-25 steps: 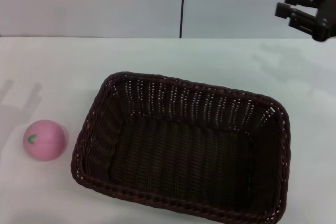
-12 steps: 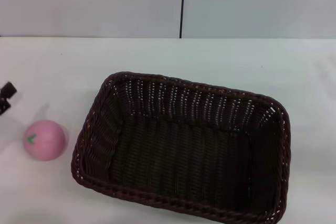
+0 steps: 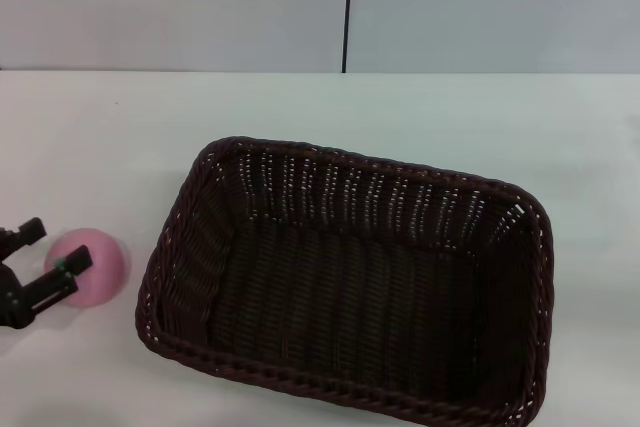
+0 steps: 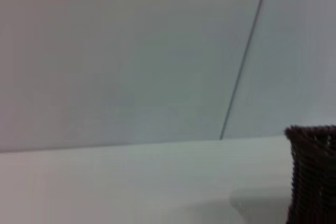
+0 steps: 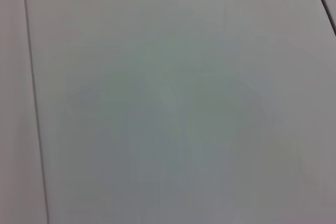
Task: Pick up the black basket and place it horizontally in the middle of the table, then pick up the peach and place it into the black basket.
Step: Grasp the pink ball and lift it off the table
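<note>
Basket step looks done: the black basket (image 3: pixel 345 287) sits flat on the table (image 3: pixel 420 117), open side up, long axis across, roughly mid-table, maybe slightly skewed and toward my right. Nothing inside it that I can see. Peach step is what's left, and I read it as just starting. The peach (image 3: pixel 95 265) is on the table near the left edge of the head view, just beside the basket's left short wall, not touching it. My left gripper (image 3: pixel 42 265) is at the peach: fingers spread, one tip above its far-left side, the other overlapping its near-left face. No squeeze yet as far as I can tell; can't confirm contact from this angle. My left wrist view shows only wall, tabletop and one corner of the basket, no peach and no fingers, so no help there. My right gripper is out of sight in every view; its wrist camera sees only a plain panelled surface. Peach itself: small pink ball, smooth matte, far smaller than the basket; leaf mark hidden behind my finger. Basket: dark brown-black woven wicker, rounded corners, sloping sides, braided rim, deep enough to keep a round fruit from rolling out. Remaining: close on the peach, lift, carry over the left rim, release inside.
</note>
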You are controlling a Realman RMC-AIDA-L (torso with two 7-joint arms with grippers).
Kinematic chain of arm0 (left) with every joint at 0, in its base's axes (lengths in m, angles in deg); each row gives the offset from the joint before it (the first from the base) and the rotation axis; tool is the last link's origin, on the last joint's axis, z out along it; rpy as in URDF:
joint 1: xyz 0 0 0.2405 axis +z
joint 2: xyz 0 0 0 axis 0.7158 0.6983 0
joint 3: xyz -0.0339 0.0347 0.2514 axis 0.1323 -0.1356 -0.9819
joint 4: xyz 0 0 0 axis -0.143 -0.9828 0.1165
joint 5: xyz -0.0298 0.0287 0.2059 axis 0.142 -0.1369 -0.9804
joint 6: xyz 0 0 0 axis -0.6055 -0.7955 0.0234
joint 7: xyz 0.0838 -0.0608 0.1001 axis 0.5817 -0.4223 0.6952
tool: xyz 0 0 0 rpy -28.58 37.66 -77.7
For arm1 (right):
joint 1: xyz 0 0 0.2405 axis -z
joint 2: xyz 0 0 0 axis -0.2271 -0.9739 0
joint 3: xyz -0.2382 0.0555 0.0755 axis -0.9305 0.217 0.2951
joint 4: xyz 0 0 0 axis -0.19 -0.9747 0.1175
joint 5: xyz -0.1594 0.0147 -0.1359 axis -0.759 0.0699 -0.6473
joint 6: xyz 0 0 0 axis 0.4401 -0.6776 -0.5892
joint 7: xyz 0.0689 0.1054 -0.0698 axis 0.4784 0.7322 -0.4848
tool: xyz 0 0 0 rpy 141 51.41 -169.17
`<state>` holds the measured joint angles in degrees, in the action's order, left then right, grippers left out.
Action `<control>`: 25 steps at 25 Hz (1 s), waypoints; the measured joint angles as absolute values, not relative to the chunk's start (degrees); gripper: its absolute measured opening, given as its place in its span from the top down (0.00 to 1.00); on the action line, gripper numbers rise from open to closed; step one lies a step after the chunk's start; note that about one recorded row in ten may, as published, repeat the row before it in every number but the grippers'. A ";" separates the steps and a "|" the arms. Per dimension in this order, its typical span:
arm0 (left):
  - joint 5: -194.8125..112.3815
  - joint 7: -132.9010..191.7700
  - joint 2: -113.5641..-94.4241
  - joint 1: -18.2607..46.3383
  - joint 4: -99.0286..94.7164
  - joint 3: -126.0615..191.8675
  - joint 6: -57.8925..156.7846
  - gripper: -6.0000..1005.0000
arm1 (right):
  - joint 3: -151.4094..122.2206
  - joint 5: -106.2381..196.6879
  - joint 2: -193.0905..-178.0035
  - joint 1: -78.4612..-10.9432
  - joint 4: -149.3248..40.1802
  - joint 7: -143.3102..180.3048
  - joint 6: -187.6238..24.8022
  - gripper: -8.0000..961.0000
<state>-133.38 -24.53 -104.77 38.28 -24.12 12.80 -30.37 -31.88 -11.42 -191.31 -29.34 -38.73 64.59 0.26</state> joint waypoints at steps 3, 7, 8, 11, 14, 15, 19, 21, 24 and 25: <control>-133.75 -24.49 -104.85 38.17 -24.05 12.64 -30.23 0.33 | -31.79 -11.40 -191.43 -29.75 -39.07 64.56 -0.49 0.43; -135.20 -24.79 -105.26 37.94 -24.29 12.36 -30.22 0.33 | -31.38 -11.38 -191.35 -30.30 -40.11 64.57 -0.91 0.43; -135.55 -24.90 -105.27 37.88 -24.32 12.35 -30.33 0.33 | -31.21 -11.37 -191.35 -30.35 -40.22 64.57 -0.93 0.43; -136.52 -25.10 -105.23 37.65 -24.36 12.31 -30.65 0.34 | -30.87 -11.35 -191.43 -30.36 -40.28 64.57 -1.09 0.43; -136.57 -24.90 -105.23 37.60 -24.38 12.25 -31.36 0.34 | -30.84 -11.34 -191.39 -30.40 -40.31 64.80 -1.45 0.43; -136.58 -24.67 -105.23 37.60 -24.38 12.25 -31.73 0.34 | -30.83 -11.34 -191.37 -30.42 -40.33 64.84 -1.49 0.43; -136.76 -24.35 -105.19 37.34 -24.38 12.30 -32.66 0.37 | -30.80 -11.34 -191.38 -30.44 -40.39 64.89 -1.65 0.43; -137.14 -24.43 -105.13 37.03 -24.39 12.18 -32.71 0.44 | -30.79 -11.34 -191.41 -30.44 -40.39 64.91 -1.88 0.43; -137.68 -24.55 -105.12 36.77 -24.39 12.15 -32.72 0.53 | -30.79 -11.34 -191.44 -30.44 -40.74 64.93 -2.12 0.43; -138.44 -24.62 -105.21 36.46 -24.39 12.09 -32.68 0.57 | -30.79 -11.34 -191.40 -30.44 -41.03 64.93 -2.16 0.43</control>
<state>-138.44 -24.62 -105.21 36.46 -24.39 12.09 -32.68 -30.79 -11.34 -191.40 -30.44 -41.03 64.93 -2.16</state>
